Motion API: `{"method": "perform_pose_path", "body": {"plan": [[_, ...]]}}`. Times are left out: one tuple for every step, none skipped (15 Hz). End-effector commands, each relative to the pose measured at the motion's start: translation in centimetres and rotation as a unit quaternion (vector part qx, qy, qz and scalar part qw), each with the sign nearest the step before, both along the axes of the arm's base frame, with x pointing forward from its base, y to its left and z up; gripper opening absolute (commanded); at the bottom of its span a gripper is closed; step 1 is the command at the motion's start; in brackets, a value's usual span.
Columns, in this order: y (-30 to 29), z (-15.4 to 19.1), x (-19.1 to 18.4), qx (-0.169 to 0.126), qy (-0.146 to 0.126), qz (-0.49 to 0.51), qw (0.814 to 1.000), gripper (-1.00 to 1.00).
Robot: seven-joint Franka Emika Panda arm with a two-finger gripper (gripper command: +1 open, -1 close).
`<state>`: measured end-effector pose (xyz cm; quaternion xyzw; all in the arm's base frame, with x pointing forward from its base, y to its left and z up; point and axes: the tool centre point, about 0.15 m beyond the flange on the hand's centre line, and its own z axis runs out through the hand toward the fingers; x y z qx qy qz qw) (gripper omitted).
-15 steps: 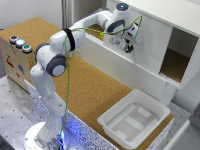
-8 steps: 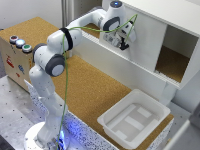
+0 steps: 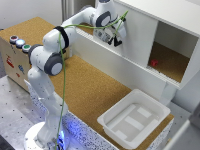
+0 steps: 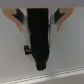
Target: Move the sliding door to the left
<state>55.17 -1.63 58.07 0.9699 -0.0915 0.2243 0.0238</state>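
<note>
The sliding door [image 3: 139, 35] is a flat white panel covering the left half of the white cabinet [image 3: 170, 10] in the exterior view. To its right the opening shows the cork floor inside. My gripper [image 3: 116, 41] is pressed against the door's face near its left side. In the wrist view the black fingers [image 4: 41, 47] form one closed mass, the gripper [image 4: 42, 64] is shut with nothing between them, and the door [image 4: 67, 50] fills the picture behind it.
A small red object [image 3: 154, 63] lies inside the open cabinet half. A long low white front board [image 3: 107, 56] runs below the door. A white tray [image 3: 134, 120] sits on the cork tabletop [image 3: 82, 85]. A box with coloured buttons [image 3: 17, 42] stands at the exterior view's left.
The gripper has moved toward the exterior view's left along the cabinet front, and the door's right edge has shifted left with it, widening the opening.
</note>
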Motion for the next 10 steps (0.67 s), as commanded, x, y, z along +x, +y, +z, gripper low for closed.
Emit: {"method": "perform_pose_path", "body": {"plan": [[5.7, -2.2, -1.8, -0.058, -0.007, -0.031, 0.998, -1.00], [6.7, -2.3, -2.1, -0.056, -0.006, -0.025, 0.998, -1.00], [7.5, -2.2, -2.3, -0.054, -0.006, -0.020, 0.998, -1.00], [8.3, -2.2, -2.4, -0.051, -0.007, -0.016, 0.999, -1.00], [8.9, -2.0, -2.4, -0.048, -0.009, -0.013, 0.999, -1.00], [9.5, -1.9, -2.5, -0.047, -0.011, -0.009, 0.999, -1.00], [10.1, -1.8, -2.5, -0.045, -0.013, -0.005, 0.999, -1.00], [10.7, -1.6, -2.5, -0.041, -0.015, -0.001, 0.999, -1.00], [11.5, -1.5, -2.6, -0.036, -0.015, 0.002, 0.999, -1.00], [12.2, -1.4, -2.6, -0.033, -0.016, 0.006, 0.999, -1.00]]}}
